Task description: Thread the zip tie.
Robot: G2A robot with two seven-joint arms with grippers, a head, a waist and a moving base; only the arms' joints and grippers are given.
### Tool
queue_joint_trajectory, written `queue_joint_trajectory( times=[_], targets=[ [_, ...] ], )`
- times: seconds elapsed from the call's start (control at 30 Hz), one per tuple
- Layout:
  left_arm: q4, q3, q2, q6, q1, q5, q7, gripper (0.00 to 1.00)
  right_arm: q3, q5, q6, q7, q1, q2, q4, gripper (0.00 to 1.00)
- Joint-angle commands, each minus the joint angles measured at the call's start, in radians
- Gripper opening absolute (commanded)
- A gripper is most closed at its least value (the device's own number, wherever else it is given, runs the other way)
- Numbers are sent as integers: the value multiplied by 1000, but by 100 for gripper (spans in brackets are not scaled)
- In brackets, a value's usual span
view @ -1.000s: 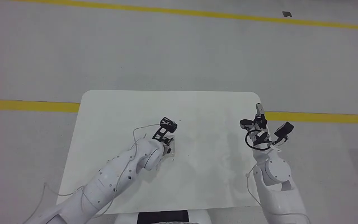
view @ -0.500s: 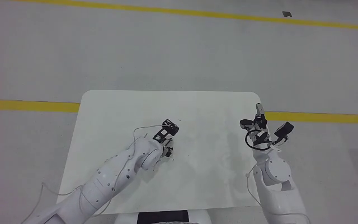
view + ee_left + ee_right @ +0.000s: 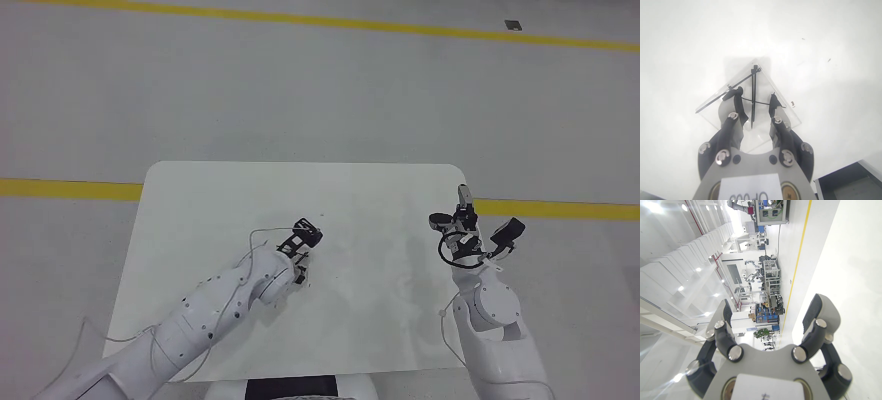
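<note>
White table (image 3: pixel 380 200), top view: left gripper (image 3: pixel 303 240) mid-table, right gripper (image 3: pixel 452 208) near its edge. Left wrist: jaws spread, straddling zip tie (image 3: pixel 754 89) on clear plate (image 3: pixel 764 85); advise descending centred, pinching squarely. Right wrist: jaws wide, empty.

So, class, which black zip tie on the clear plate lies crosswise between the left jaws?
The thin zip tie, spanning from jaw to jaw. The paired ties run across it; the long one slants along the plate's edge.

Black zip ties (image 3: pixel 754 89) lie on a seemingly clear plate (image 3: pixel 711 113), on a plain white table (image 3: pixel 380 190).
</note>
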Motion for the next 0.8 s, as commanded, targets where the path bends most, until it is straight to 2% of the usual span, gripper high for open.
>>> queue_joint_trajectory(
  times=[0.0,0.07,0.13,0.2,0.53,0.67,0.77],
  targets=[
    [9,7,-3,5,-7,0,-4,24,0,0,0,0,0,0,0,100],
    [16,12,-6,8,-12,-2,-4,20,0,0,0,0,0,0,0,100],
    [19,14,-8,12,-15,-4,-2,6,0,0,0,0,0,0,0,100],
    [21,15,-9,15,-17,-5,0,0,0,0,0,0,0,0,0,100],
    [16,15,-11,33,-18,1,-2,0,0,0,0,0,0,0,0,100],
    [-20,7,-6,42,-3,13,-11,0,0,0,0,0,0,0,0,100],
    [-63,-2,2,45,17,31,-27,0,0,0,0,0,0,0,0,100]
  ],
)
